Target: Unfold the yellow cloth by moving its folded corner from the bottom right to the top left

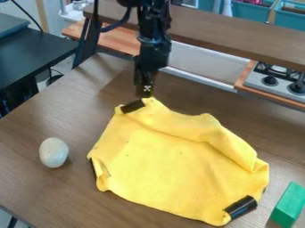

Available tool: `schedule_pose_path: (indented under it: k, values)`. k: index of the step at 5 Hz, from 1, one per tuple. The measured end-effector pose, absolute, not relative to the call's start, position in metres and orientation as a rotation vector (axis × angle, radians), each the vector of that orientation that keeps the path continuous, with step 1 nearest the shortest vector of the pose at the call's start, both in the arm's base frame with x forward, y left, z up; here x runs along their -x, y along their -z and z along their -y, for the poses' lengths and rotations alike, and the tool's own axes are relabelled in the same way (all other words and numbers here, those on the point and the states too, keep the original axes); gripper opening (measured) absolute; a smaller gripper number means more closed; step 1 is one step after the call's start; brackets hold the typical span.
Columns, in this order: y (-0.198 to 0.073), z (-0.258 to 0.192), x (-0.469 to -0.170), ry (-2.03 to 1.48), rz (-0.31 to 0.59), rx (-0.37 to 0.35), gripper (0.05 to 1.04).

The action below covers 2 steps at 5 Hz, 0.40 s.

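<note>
The black gripper (145, 92) hangs down from the top of the camera view, at the upper corner of a yellow cloth (173, 162). Its tip meets the cloth's top edge, beside a dark patch (132, 106) at that corner; whether it grips the fabric I cannot tell. The cloth lies spread on the brown table, with a raised fold along its upper right side. Another dark patch (241, 207) sits at its lower right corner, and a dark edge shows at its left corner.
A whitish egg-shaped object (53, 152) rests left of the cloth. A green block (289, 205) is at the lower right. Behind the brown table (35, 187) are a raised brown shelf (238, 38) and a toy stove (277, 80); a black table (35, 55) stands at the upper left.
</note>
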State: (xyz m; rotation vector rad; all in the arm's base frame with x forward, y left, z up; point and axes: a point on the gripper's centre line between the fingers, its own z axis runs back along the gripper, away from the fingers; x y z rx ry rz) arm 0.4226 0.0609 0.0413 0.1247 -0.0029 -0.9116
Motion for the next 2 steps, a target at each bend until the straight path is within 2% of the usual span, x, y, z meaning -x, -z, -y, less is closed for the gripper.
schedule_pose_path:
  k: [1,2]
  values:
    - [-0.041,-0.0615,-0.4233,0.906,0.009,-0.128,1.009]
    - [-0.0493,-0.0554,-0.4211,0.931,0.041,-0.129,1.005]
